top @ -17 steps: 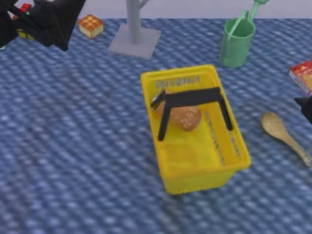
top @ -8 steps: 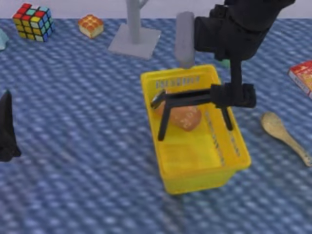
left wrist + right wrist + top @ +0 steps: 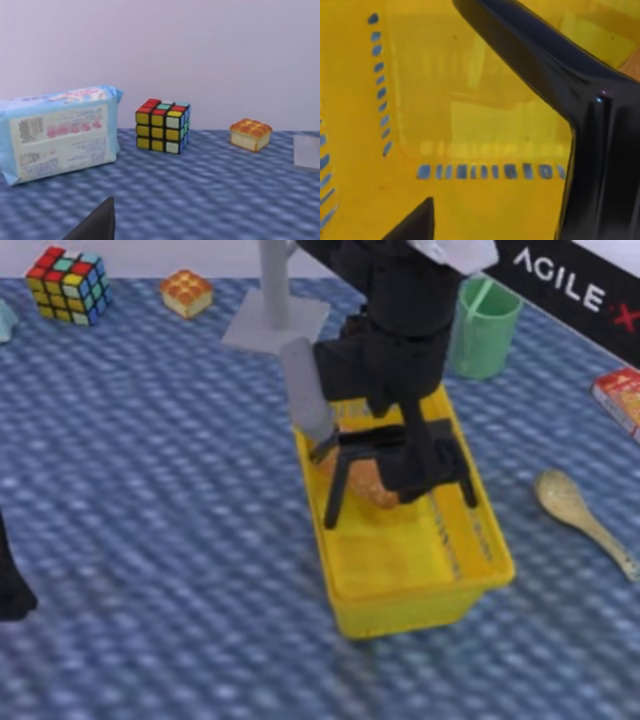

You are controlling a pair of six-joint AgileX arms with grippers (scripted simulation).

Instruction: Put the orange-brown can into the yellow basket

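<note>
- The right hand (image 3: 425,470) hangs low over the far half of the basket (image 3: 400,610), just above its black handle (image 3: 340,485). From above it shows only as a dark mass, so I cannot tell whether it is wide or narrow. Nothing can be seen held in it.
- Half a second ago this arm stood more to the right, with the hand at the handle's right end. It has since swung left and now covers the far wall and much of the handle's middle.
- The right wrist view shows only yellow floor, slotted wall and the handle crossing close in front, so the hand is above the basket, at the height of the handle.
- The can (image 3: 372,490) lies on its side on the basket floor under the handle, just below the hand and partly hidden by it. It has not shifted across these pictures.
- I judge the task as good as done: the can is already inside, and what remains is for the arm to take hold of the handle.
- What shows of the can is an orange-brown side with pale speckles. Its black top is hidden.
- The left hand (image 3: 10,585) sits parked at the tabletop's left edge.
</note>
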